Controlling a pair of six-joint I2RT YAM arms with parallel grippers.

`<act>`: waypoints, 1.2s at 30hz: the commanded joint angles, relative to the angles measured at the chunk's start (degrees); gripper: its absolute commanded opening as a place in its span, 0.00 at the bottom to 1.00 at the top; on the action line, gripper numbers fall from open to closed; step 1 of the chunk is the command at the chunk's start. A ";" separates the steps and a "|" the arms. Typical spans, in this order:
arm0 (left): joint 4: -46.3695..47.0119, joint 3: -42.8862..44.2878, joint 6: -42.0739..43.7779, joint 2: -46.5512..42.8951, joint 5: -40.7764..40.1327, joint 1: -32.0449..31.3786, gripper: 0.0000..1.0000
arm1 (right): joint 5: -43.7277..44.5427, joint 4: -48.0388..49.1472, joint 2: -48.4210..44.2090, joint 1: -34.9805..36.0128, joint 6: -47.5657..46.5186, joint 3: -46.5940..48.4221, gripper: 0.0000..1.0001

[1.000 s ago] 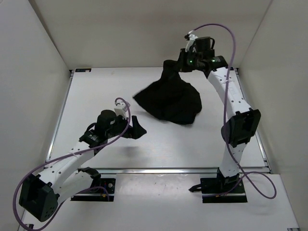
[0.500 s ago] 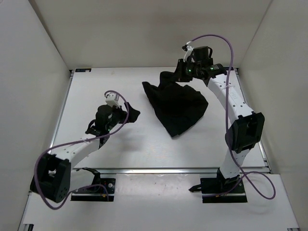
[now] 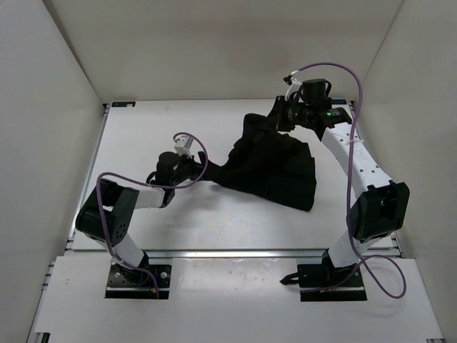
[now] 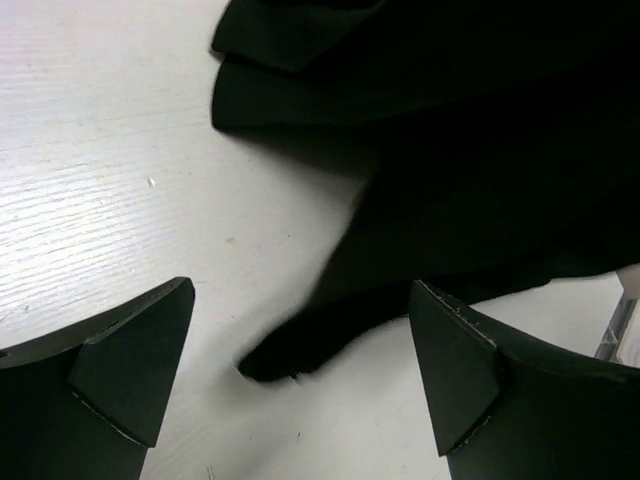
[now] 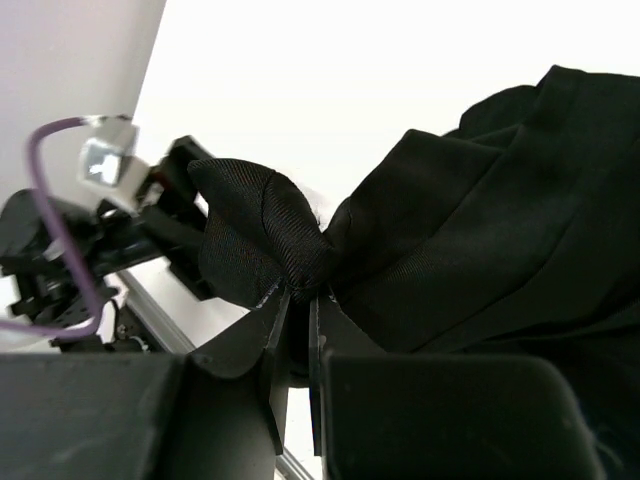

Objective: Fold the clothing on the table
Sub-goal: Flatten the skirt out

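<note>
Patience pays here: the right gripper [image 5: 300, 292] is clenched on a bunched fold of the skirt [image 3: 275, 171], holding that edge lifted near the far right of the table [image 3: 136, 136], while the rest of the black fabric drapes down and lies rumpled across the middle. The left gripper [image 4: 300, 300], jaws spread wide and grasping nothing, sits low over the white surface with a pointed corner of hem between its fingers. Best, I judge, to advance until that corner is well inside, pinch it cleanly — not the pleats behind — then draw both arms apart to spread the cloth. The left arm reaches low and nearly level toward centre; the right arm stretches far across, wrist turned toward the cloth.
</note>
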 commanded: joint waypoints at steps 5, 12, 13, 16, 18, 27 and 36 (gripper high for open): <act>6.86 3.15 0.58 4.10 11.06 -1.43 0.93 | -2.85 2.86 -0.70 0.53 1.19 2.58 0.00; 8.54 0.00 0.31 2.71 19.09 -3.55 0.93 | -2.93 1.97 0.79 -0.61 0.49 4.16 0.00; 8.18 -0.27 0.57 2.35 19.18 -3.90 0.92 | -3.02 1.80 1.23 -0.35 0.23 4.34 0.00; 5.55 -0.89 1.89 2.00 17.26 -4.95 0.81 | -3.10 1.62 1.59 -0.61 -0.21 5.22 0.00; 4.14 -1.59 2.25 1.99 16.28 -5.31 0.67 | -2.67 1.27 1.85 -0.18 -0.39 6.10 0.00; -15.32 3.21 5.65 -5.63 1.35 -3.38 0.00 | -2.58 0.39 3.43 -0.18 -3.10 11.98 0.00; -51.80 54.96 19.11 -2.41 -6.49 10.59 0.00 | -2.85 -3.56 17.47 -6.23 -0.39 49.54 0.00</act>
